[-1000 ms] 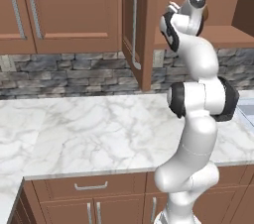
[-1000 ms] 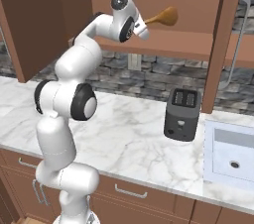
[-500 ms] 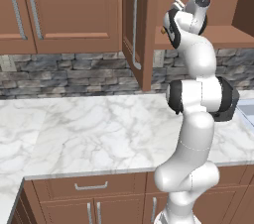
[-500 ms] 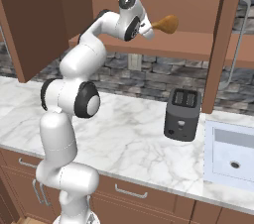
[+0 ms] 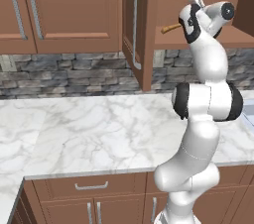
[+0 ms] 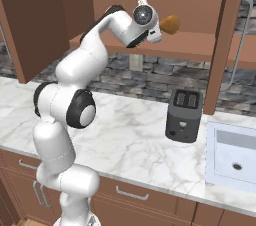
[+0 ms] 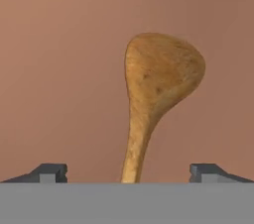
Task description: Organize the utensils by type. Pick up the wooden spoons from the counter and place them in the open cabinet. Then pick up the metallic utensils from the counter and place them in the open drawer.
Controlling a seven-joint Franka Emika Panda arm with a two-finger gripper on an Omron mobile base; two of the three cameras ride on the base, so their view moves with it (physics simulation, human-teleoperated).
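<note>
Golden-brown large wooden spoon [image 7: 158,86] with the broad round bowl sits up at the shelf of the reddish-brown open wall cabinet [image 6: 200,45]. Its bowl points into the cabinet and its handle runs back between our fingertips [image 7: 49,172]. Our two-finger gripper [image 7: 128,173] is released, jaws wide and clear of the handle on both sides. From the left the handle end shows behind the cabinet's front edge. Risks as we see them: a handle pulled past the edge could tip the spoon off the shelf, and pulling back crooked could clip the handle and drag it out onto the white marble counter [image 5: 84,129].
</note>
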